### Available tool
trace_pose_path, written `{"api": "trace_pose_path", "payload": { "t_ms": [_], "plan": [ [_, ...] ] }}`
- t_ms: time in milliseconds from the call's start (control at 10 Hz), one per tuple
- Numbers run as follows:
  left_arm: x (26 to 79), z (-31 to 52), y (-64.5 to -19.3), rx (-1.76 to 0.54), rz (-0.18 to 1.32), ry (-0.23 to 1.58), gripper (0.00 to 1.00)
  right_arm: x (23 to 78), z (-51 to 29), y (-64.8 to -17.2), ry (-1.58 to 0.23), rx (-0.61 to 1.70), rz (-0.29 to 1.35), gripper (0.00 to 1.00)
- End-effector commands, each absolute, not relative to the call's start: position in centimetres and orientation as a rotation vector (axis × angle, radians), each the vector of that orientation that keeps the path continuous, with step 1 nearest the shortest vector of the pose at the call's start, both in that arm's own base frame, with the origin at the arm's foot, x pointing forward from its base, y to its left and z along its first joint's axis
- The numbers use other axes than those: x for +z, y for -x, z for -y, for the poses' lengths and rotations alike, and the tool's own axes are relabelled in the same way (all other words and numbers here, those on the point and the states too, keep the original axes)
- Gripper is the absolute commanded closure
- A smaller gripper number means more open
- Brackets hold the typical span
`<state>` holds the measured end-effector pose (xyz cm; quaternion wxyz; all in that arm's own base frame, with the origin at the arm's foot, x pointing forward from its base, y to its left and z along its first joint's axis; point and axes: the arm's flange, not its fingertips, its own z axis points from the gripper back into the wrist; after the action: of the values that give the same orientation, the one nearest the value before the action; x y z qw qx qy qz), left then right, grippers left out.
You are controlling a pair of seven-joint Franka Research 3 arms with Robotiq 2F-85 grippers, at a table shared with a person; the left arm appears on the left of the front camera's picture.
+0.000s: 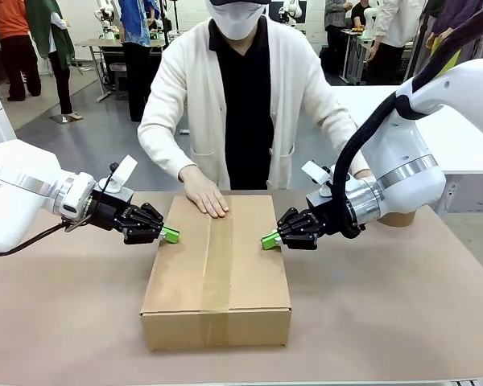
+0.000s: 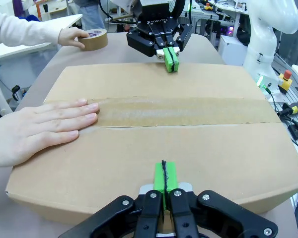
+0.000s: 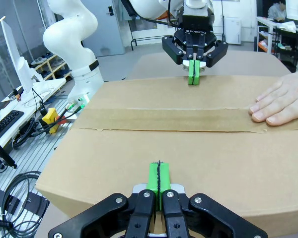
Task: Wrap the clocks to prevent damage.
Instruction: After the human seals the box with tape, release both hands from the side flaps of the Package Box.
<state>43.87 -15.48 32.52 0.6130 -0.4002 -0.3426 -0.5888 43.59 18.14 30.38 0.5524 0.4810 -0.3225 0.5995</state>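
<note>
Taped cardboard box [image 1: 217, 273] sits on the table [image 1: 386, 322] squarely between both pincers: left pincer [image 1: 171, 234] clenched, tips pressing its left edge; right pincer [image 1: 269, 240] clenched on the opposite edge. Person's hand [image 1: 204, 195] rests on top.

You're looking at a matt brown corrugated cardboard box [image 1: 217, 277], its seam sealed with smooth, slightly shiny brown paper tape [image 2: 188, 111]. The bench [image 1: 402, 305] wears a dull tan covering. Each end effector, left [image 1: 171, 234] and right [image 1: 269, 240], is black plastic with matt green rubbery pads. The arms' shells are glossy white. The person's cardigan [image 1: 185, 88] is soft cream knit.
</note>
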Motion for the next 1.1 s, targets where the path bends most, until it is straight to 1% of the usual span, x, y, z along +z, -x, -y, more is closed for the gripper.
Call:
{"api": "trace_pose_path", "payload": {
  "t_ms": [0,800,900,1000],
  "plan": [
    [32.2,15.5,-43.9,-1.364,0.793,0.916,1.00,30.0,-18.3,-43.5,-1.131,1.401,0.764,0.99],
    [32.5,15.5,-43.9,-1.358,0.791,0.923,1.00,30.4,-18.1,-43.6,-1.137,1.418,0.763,0.99],
    [35.3,14.9,-44.1,-1.405,0.766,0.946,1.00,32.9,-17.7,-43.2,-1.140,1.438,0.727,0.99],
    [39.6,14.0,-44.5,-1.460,0.786,0.902,1.00,36.5,-17.2,-42.7,-1.087,1.482,0.723,0.99]
  ]
}}
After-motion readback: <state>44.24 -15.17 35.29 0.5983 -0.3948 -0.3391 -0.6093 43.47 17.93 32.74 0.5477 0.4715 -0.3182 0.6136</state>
